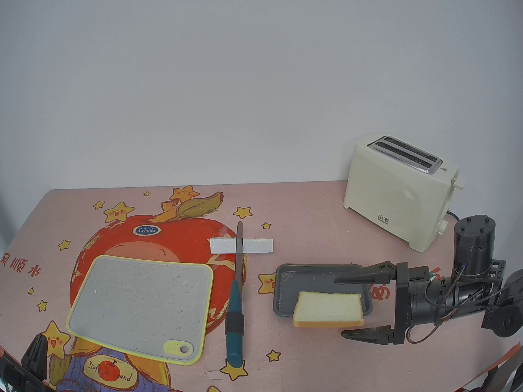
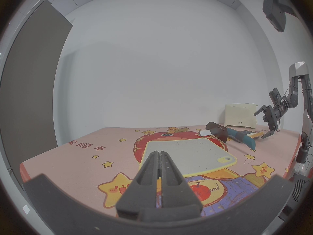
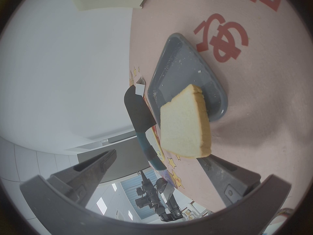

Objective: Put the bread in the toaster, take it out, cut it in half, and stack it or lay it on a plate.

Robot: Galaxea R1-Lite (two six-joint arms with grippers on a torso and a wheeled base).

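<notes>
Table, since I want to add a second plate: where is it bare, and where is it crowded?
Bare: the back strip behind the board and knife, left of the toaster. There is also a smaller gap between the toaster and the tray. Crowded: the tray's front right, where the open right claw brackets the bread.

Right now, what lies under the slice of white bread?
A dark grey rectangular tray lies under the slice of white bread, whose near edge juts past the tray's rim over the pink tabletop. The tray floor beneath the slice is covered and cannot be seen.
</notes>
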